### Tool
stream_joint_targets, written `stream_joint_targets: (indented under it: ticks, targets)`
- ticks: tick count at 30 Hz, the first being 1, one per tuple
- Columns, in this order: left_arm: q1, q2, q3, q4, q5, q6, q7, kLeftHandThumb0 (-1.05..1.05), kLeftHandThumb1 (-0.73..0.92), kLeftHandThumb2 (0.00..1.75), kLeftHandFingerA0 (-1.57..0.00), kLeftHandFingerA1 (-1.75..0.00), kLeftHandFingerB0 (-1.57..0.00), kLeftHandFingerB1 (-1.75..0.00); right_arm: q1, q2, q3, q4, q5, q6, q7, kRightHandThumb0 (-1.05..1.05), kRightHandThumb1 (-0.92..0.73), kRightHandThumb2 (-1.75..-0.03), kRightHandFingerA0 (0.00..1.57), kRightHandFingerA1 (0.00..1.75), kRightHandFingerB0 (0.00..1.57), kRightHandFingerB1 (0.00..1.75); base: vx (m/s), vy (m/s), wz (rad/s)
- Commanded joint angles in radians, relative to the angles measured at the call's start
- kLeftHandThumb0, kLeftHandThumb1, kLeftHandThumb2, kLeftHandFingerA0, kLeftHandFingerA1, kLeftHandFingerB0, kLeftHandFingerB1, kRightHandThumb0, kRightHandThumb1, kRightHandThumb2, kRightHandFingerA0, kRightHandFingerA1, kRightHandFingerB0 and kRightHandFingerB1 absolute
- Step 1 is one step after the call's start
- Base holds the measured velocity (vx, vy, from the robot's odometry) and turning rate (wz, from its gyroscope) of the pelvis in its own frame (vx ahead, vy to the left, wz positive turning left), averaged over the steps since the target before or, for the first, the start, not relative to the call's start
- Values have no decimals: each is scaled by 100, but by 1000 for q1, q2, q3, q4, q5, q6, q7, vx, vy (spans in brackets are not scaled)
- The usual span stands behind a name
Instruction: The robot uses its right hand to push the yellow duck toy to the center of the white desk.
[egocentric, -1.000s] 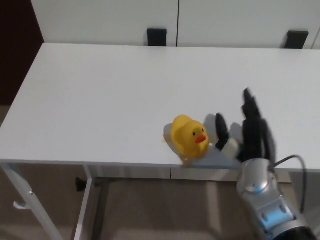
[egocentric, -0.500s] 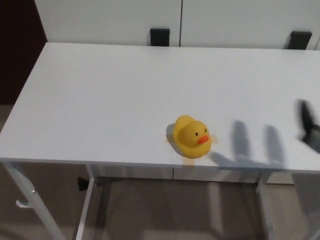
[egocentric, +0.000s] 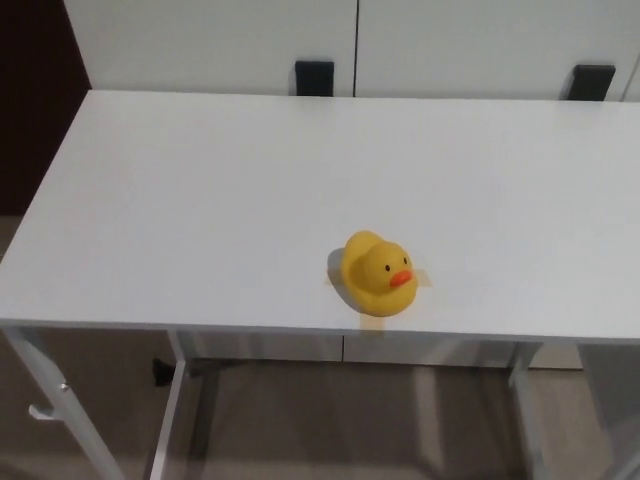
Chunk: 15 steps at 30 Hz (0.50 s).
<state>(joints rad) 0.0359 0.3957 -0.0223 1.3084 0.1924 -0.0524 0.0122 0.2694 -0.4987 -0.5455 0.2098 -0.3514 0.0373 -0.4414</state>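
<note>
White desk (egocentric: 200, 200), yellow duck toy (egocentric: 378, 274) near front edge

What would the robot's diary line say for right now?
yellow duck: upright near front edge of white desk | hands: not in view | push to center: not done

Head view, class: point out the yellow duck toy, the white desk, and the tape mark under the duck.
yellow duck toy (egocentric: 376, 273), head view, on the middle of its head and body.
white desk (egocentric: 220, 190), head view, on a bare part of the top.
tape mark (egocentric: 372, 323), head view, on the strip showing at the desk's front edge.
</note>
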Motion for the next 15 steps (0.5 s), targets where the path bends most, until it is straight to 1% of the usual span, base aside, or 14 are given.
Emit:
stream_joint_targets:
  ticks: [1,2,3,5,6,8,9,10,11,12,13,14,15]
  targets:
    - [0,37,6,0,3,-33,7,-19,68,65,-86,-74,-82,-63,67,-6,-128,361,193,-349,31,-49,-75,-70,32,119,5,22,0,0,0]
    - [0,36,8,1,1,-33,5,-19,68,65,-86,-74,-82,-63,68,6,-124,395,189,-361,17,-49,-75,-70,32,119,5,22,0,0,0]
    - [-1,36,10,2,0,-35,4,-17,68,68,-86,-71,-82,-62,56,11,-110,446,176,-358,2,-24,-59,-83,58,78,5,46,0,0,0]
    - [-1,37,10,3,-1,-37,3,-17,68,68,-86,-71,-82,-62,46,12,-100,487,167,-361,-7,-24,-59,-83,58,78,5,46,0,0,0]
    - [-6,41,14,1,-4,-31,1,-16,67,72,-87,-76,-85,-63,10,2,-83,618,193,-403,73,-6,-40,-115,61,51,29,46,0,0,0]
    - [-8,42,15,0,-6,-28,1,-16,67,72,-87,-76,-85,-63,-1,-2,-79,656,203,-422,96,-6,-40,-115,61,51,29,46,0,0,0]
    - [-11,41,19,0,-9,-24,2,-19,66,68,-88,-78,-87,-64,-7,-10,-70,698,213,-431,145,-10,-35,-113,80,51,59,51,0,0,0]
    - [-13,40,21,0,-11,-21,2,-19,66,68,-88,-78,-87,-64,-10,-15,-63,723,217,-435,173,-10,-35,-113,80,51,59,51,0,0,0]
    - [-13,40,21,0,-11,-21,2,-19,66,68,-88,-78,-87,-64,-10,-15,-63,723,217,-435,173,-10,-35,-113,80,51,59,51,0,0,0]
    - [-12,39,22,0,-12,-28,2,-19,67,66,-87,-78,-84,-65,-11,-29,-47,751,231,-428,277,-11,-28,-118,102,58,86,58,0,0,0]
    - [-12,39,22,0,-12,-28,2,-19,67,66,-87,-78,-84,-65,-11,-29,-47,751,231,-428,277,-11,-28,-118,102,58,86,58,0,0,0]
    - [-12,39,24,-2,-13,-30,3,-18,62,79,-87,-81,-87,-70,-7,-36,-35,762,252,-401,394,-4,-23,-111,101,57,82,56,0,0,0]
    - [-12,39,24,-2,-13,-30,3,-18,62,79,-87,-81,-87,-70,-7,-36,-35,762,252,-401,394,-4,-23,-111,101,57,82,56,0,0,0]
